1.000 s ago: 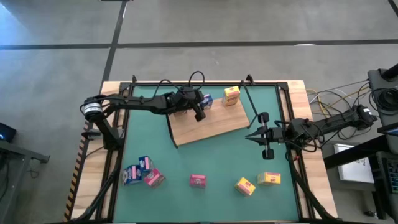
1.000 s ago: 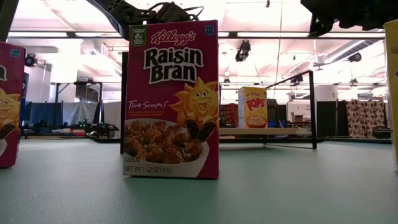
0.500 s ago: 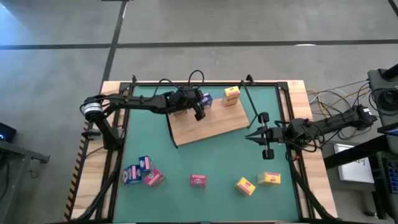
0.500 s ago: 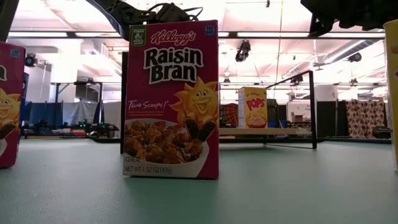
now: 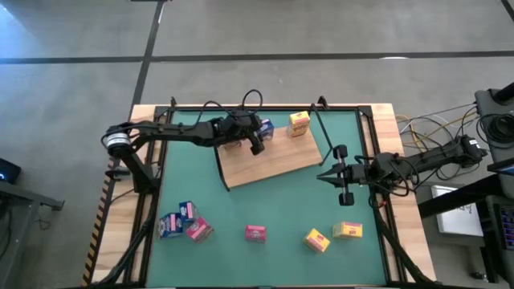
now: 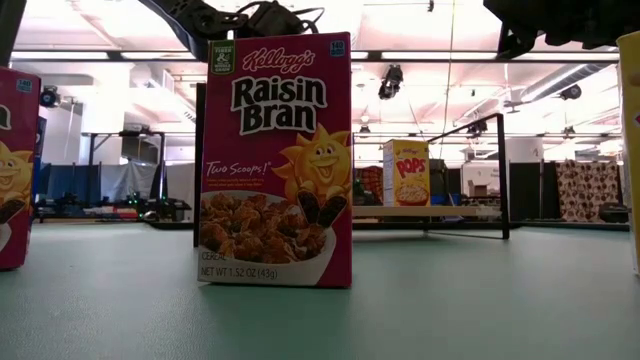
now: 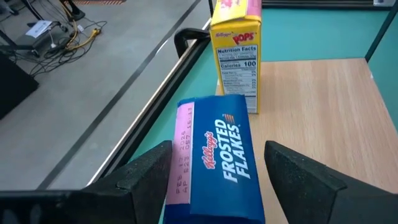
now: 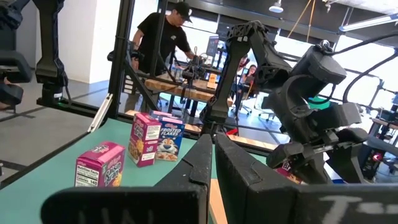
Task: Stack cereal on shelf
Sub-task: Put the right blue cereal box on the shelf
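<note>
The left hand [image 5: 259, 136] is seen over the far left part of the flat light-brown wooden shelf [image 5: 277, 164] with thin black wire frames at its ends, which lies on the green-matted counter [image 5: 265, 209]. In the left wrist view a small blue cardboard cereal box [image 7: 214, 165] is seen between the two dark fingers [image 7: 149, 171], with a visible gap on each side, so the hand is judged open around the box rather than gripping it; the box appears to rest on the board at its far edge. Its long axis runs away from the wrist, in line with the fingers, so a straight pull back along that axis looks like the clean way out. Just beyond it on the board stands a small yellow cardboard cereal box [image 7: 236, 50], upright and apart from the blue one. Most of the remaining boxes lie on the near part of the counter: a blue and pink cluster [image 5: 183, 221] on the left, a single pink box [image 5: 256, 234] in the middle and two yellow boxes [image 5: 332, 235] on the right. The right hand [image 5: 324, 175], fingers pressed together and empty, waits by the right end of the shelf, nearer those yellow boxes.
</note>
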`<state>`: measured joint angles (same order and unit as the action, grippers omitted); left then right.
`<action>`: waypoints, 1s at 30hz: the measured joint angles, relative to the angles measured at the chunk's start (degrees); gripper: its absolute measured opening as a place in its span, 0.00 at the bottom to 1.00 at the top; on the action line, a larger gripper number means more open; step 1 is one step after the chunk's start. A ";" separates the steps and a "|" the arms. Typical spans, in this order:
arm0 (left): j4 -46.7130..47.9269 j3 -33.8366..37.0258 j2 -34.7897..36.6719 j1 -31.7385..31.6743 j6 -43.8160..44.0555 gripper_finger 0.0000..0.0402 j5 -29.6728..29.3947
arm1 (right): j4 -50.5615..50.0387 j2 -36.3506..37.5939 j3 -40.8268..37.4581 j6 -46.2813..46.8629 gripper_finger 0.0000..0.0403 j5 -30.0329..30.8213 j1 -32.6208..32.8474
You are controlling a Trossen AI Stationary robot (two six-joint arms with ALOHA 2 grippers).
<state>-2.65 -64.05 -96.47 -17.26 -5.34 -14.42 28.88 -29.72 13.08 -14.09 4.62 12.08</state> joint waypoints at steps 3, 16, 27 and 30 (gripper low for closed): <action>0.23 0.00 1.24 0.00 0.08 0.59 -0.04 | 0.00 0.00 0.00 -0.02 0.03 0.00 0.00; 5.80 -0.02 8.12 2.60 1.43 0.58 0.22 | 0.01 0.04 0.00 -0.04 0.03 0.00 0.00; 8.78 -0.02 7.08 7.86 1.98 0.32 1.98 | 0.11 0.04 0.00 -0.07 0.03 1.44 0.00; 9.19 -0.02 5.74 7.29 2.95 0.20 1.69 | 0.11 0.04 0.00 -0.07 0.03 1.60 0.00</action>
<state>6.55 -64.07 -90.73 -9.97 -2.39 -12.73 28.99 -29.67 13.08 -14.15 6.22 12.08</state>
